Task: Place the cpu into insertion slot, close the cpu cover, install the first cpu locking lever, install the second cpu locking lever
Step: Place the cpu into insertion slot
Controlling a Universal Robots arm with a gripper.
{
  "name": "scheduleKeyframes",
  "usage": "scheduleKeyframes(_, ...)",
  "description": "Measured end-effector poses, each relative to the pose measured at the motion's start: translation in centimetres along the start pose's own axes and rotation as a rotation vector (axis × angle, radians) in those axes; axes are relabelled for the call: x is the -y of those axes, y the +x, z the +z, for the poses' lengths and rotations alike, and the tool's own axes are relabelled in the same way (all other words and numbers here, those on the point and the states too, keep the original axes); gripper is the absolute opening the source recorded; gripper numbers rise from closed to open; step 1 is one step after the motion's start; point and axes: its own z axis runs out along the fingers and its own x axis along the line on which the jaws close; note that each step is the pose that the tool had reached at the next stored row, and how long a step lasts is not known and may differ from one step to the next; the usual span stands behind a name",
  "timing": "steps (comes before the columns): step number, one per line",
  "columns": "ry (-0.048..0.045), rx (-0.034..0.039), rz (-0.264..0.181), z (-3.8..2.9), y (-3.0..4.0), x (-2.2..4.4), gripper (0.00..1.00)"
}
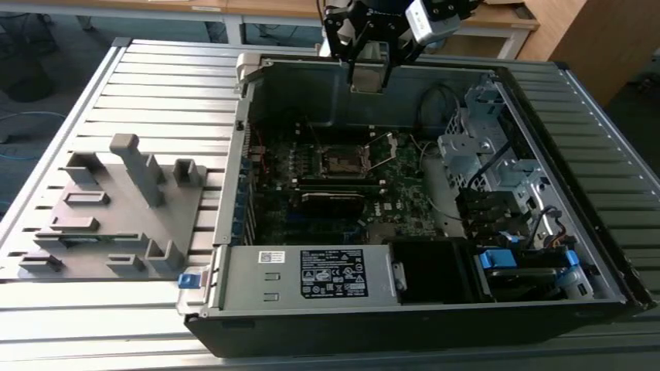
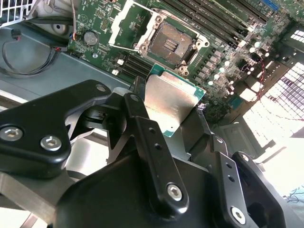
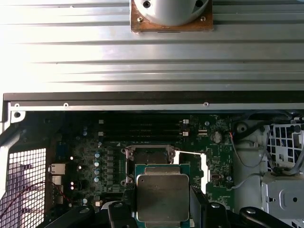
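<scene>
— Where is the arm in the exterior view?

— The gripper [image 1: 369,80] hangs above the far wall of the open computer case [image 1: 299,100], which lies on its side on the ribbed metal table [image 1: 165,85]. A grey fixture [image 1: 113,209] with upright pegs sits on the table just beside the case, at the exterior view's left. On the motherboard [image 1: 403,209] the insertion slot [image 1: 341,161] lies bare. The cpu cover [image 1: 384,148] is swung up beside it, on the exterior view's right.

— And the fingers?

— In the second wrist view the two black fingers [image 2: 142,128] are clenched on the cpu [image 2: 173,97], pinching it by opposite edges. Its dull silver top faces the camera and a green rim shows around it. The chip is in the air, clear of the board. Beyond it the insertion slot [image 2: 171,42] stands open with its contact field exposed. The cpu cover [image 2: 118,26] is folded back from the slot, towards a round coin battery [image 2: 90,37].

— Does the first wrist view agree?

— Yes. There the cpu [image 3: 163,197] sits between the fingers and overlaps the near edge of the insertion slot [image 3: 149,154]. The cover's thin silver bars [image 3: 204,166] lie open to one side of the slot. The black memory sticks [image 3: 142,128] run along the board between the slot and the case wall. The chip is not yet seated.
</scene>
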Motion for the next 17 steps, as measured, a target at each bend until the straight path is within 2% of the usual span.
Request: scheduleKeyframes(17,-0.0001,0.0002,0.0,0.53,-0.01,0.05,0.54)
